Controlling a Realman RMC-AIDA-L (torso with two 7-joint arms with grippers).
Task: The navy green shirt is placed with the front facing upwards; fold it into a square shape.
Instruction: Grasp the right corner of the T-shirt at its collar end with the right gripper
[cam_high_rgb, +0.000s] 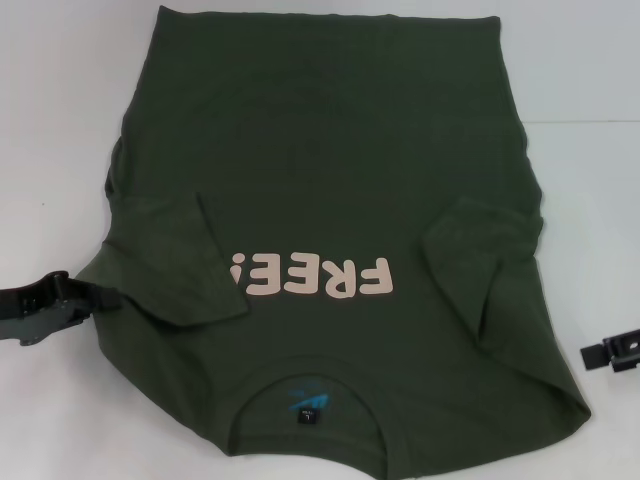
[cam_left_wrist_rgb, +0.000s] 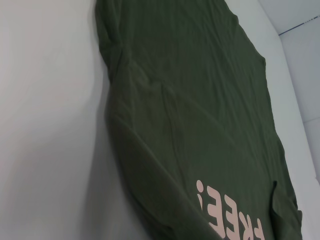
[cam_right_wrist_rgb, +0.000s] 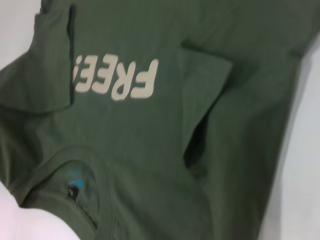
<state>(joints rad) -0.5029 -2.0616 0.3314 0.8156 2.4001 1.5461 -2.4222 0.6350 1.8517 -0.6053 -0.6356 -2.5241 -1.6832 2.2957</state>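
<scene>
Navy green shirt (cam_high_rgb: 330, 180) flat on white worktop (cam_high_rgb: 60, 120), collar at 6 o'clock. Both sleeves folded inward; body folds remain. Left gripper (cam_high_rgb: 40, 305) at 9 o'clock, right gripper (cam_high_rgb: 612, 352) at 4 o'clock; jaws' state: cannot tell.

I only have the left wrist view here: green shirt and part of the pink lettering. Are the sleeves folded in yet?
Observer: Yes. In the head view both sleeves lie folded inward on the shirt; the left sleeve covers the end of the pink lettering.
Operator: Which end faces the robot?
Observer: The collar, with its small black label, is nearest the robot.
Operator: Where are the grippers?
Observer: The left gripper sits at the shirt's left edge by that sleeve; the right gripper is above the table, off the shirt's right side.
</scene>
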